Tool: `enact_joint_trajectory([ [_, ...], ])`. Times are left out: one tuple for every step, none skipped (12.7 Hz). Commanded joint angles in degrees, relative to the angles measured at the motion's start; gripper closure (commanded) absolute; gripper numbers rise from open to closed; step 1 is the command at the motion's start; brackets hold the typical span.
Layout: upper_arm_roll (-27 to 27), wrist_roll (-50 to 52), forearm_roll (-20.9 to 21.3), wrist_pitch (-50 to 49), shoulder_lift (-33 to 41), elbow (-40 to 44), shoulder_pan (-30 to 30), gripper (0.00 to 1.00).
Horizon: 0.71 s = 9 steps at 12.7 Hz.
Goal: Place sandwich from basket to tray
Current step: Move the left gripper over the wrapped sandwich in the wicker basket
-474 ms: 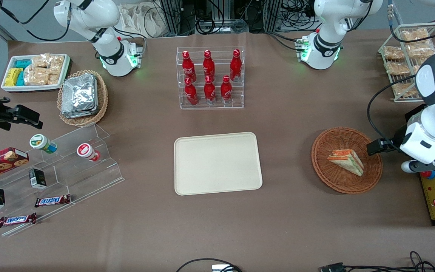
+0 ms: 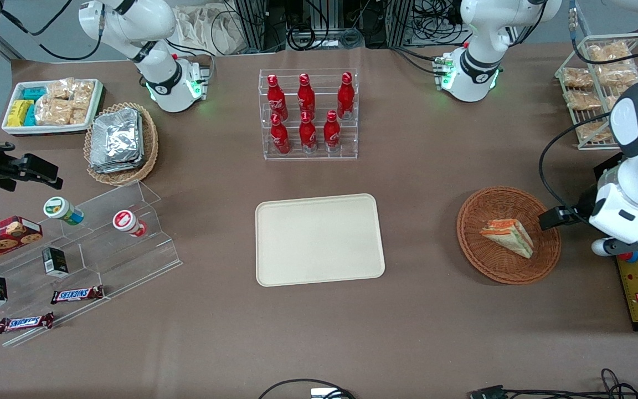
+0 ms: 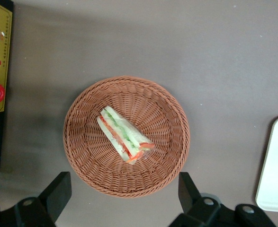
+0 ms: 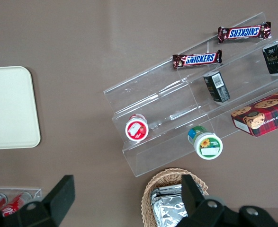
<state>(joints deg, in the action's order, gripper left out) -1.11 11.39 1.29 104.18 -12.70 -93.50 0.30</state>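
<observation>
Wrapped sandwich lying in a wicker basket on a brown desk, with the robot's claw spread wide above it.

The cream tray point(image 2: 319, 239) sits bare at the middle of the desk point(image 2: 418, 332). The round orange-brown basket point(image 2: 477, 252) sits well apart from it, toward the working arm's end. The triangular sandwich point(image 2: 508, 236) lies flat near the basket's centre. The gripper point(image 3: 124, 196) hangs over the basket's edge, fingers point(image 3: 57, 193) wide apart, holding nothing.
</observation>
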Motion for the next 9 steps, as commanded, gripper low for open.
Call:
enact_joint_trajectory([
  [0.6, 6.2, 1.0, -1.5, -1.8, -0.1, -0.1, 0.0],
  [0.6, 12.2, 0.8, -1.5, -1.8, -1.7, -0.1, 0.0],
  [0.6, 18.3, 0.8, -1.3, -2.0, -2.7, -0.1, 0.0],
  [0.6, 23.0, 0.7, -1.1, -2.2, -3.4, -0.1, 0.0],
  [0.6, 26.9, 0.6, -0.8, -2.9, -4.5, 0.7, 0.0],
  [0.6, 29.4, -0.4, 0.4, -3.2, -6.2, 2.8, 0.0],
  [0.6, 30.7, -0.8, 3.5, -3.1, -9.0, 3.1, 0.0],
  [0.6, 32.5, -1.1, 8.0, -3.3, -11.7, 3.2, 0.0],
  [0.6, 34.6, -1.1, 12.1, -3.7, -14.2, 3.2, 0.0],
])
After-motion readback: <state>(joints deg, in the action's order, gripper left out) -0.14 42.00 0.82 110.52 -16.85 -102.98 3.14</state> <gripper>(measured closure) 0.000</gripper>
